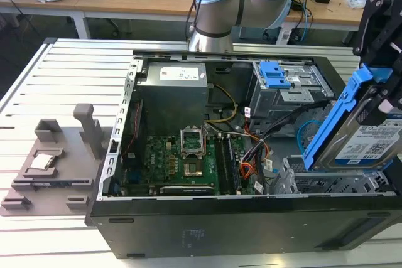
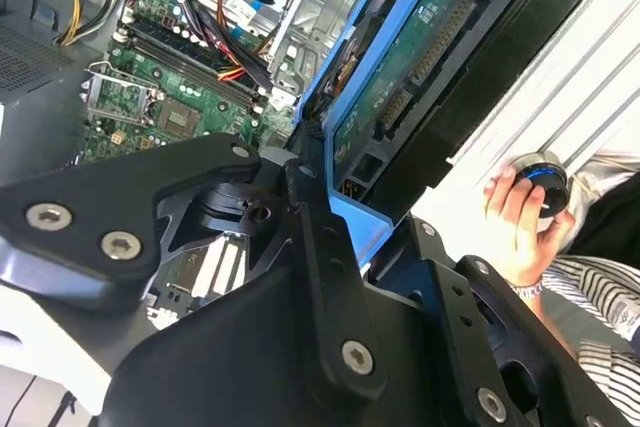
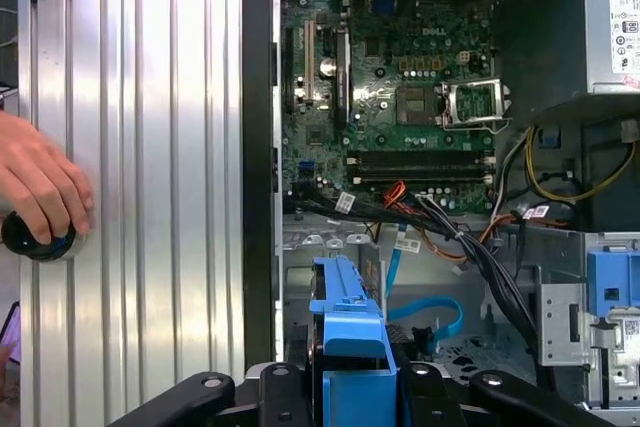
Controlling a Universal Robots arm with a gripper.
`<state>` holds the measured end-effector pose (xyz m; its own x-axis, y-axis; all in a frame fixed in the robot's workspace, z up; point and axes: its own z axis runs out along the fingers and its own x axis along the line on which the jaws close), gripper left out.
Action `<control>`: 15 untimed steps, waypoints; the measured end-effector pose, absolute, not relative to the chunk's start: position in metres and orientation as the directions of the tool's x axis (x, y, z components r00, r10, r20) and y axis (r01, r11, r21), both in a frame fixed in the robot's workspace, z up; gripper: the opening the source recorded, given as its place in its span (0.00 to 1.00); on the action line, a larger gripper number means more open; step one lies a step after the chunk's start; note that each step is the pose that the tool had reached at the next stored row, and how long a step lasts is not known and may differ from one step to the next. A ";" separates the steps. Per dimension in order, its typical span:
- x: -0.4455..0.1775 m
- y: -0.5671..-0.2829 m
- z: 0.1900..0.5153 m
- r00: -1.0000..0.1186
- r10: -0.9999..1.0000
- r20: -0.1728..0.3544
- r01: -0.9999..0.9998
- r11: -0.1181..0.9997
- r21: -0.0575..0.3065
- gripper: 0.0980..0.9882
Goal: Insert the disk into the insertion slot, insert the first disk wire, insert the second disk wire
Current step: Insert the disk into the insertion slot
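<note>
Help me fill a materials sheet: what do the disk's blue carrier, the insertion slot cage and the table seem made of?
Blue carrier around the disk: probably moulded plastic, going by its uniform bright colour and soft sheen. Insertion slot cage: likely bare sheet steel, silver, thin and punched with round holes. Table: seemingly extruded aluminium, matt silver with long parallel grooves.

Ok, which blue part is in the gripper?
The carrier around the disk, tilted at the exterior view's right. The blue latch sits on the grey cage, untouched.
</note>
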<state>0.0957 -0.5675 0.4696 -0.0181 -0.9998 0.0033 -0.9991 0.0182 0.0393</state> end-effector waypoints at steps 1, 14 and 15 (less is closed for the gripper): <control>0.096 -0.566 0.469 -0.018 -1.000 0.003 -0.999 0.018 0.039 0.30; 0.096 -0.557 0.463 -0.018 -1.000 0.003 -0.999 0.018 0.039 0.30; 0.096 -0.557 0.462 -0.018 -1.000 0.003 -0.999 0.018 0.039 0.30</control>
<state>0.0956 -0.5570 0.4621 -0.0181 -0.9998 0.0033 -0.9991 0.0182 0.0393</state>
